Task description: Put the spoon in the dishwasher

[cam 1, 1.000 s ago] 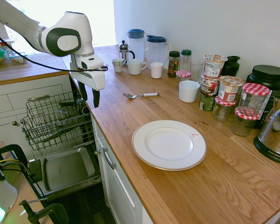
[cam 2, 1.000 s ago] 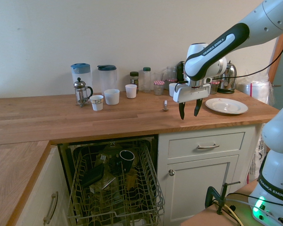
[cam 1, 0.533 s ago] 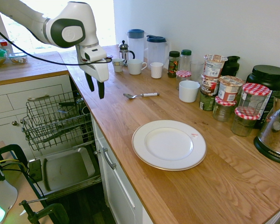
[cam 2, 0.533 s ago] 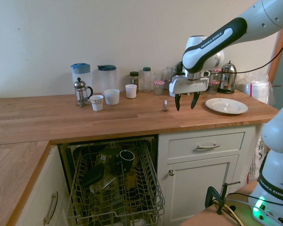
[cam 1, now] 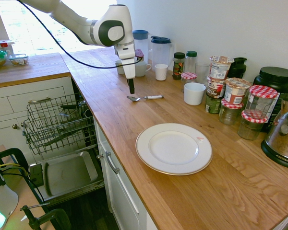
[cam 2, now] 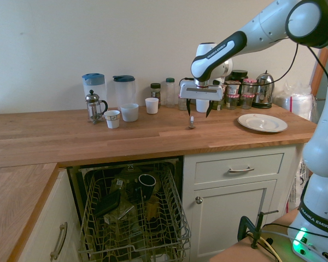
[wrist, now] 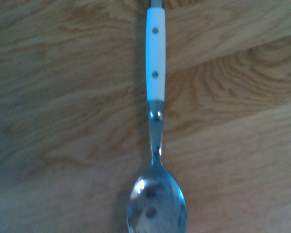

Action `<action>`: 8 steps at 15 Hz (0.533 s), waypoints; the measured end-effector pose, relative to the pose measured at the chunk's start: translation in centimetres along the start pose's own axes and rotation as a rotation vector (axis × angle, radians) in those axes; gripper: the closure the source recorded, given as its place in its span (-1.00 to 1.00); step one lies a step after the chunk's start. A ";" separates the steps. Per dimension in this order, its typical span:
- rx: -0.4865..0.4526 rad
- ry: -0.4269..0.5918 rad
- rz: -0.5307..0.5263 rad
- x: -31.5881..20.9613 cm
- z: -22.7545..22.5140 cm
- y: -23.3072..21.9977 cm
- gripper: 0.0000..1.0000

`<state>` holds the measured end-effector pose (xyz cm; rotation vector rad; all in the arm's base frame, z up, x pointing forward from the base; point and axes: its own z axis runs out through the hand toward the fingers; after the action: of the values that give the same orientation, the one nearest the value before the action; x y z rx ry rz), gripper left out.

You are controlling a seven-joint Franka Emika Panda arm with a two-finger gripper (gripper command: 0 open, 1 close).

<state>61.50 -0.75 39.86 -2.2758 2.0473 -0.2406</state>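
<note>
open pincer [cam 2: 199, 109] hangs over the spoon [cam 1: 144, 97] on the wooden counter [cam 1: 192, 191]; dishwasher [cam 2: 134, 218] stands open below, left of white cupboards [cam 2: 238, 194].

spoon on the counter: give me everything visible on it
The spoon is small, with a shiny silver metal bowl and neck and a white handle that looks like plastic, carrying two small round rivets. It lies flat on the wooden worktop, bowl up, bowl end toward the dishwasher side, between the row of mugs and the white plate. Only the worktop touches it. The open pincer hangs just above it, not touching.
</note>
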 end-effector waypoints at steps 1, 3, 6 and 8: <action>0.000 0.004 0.020 0.5 0.7 -1.1 -1.00; -0.019 0.011 0.045 1.1 1.9 -2.8 -1.00; -0.054 0.013 0.052 1.4 3.4 -4.4 -1.00; -0.072 0.009 0.057 1.4 4.7 -4.9 -1.00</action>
<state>67.21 -1.89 36.12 -2.2564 2.1553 -0.1772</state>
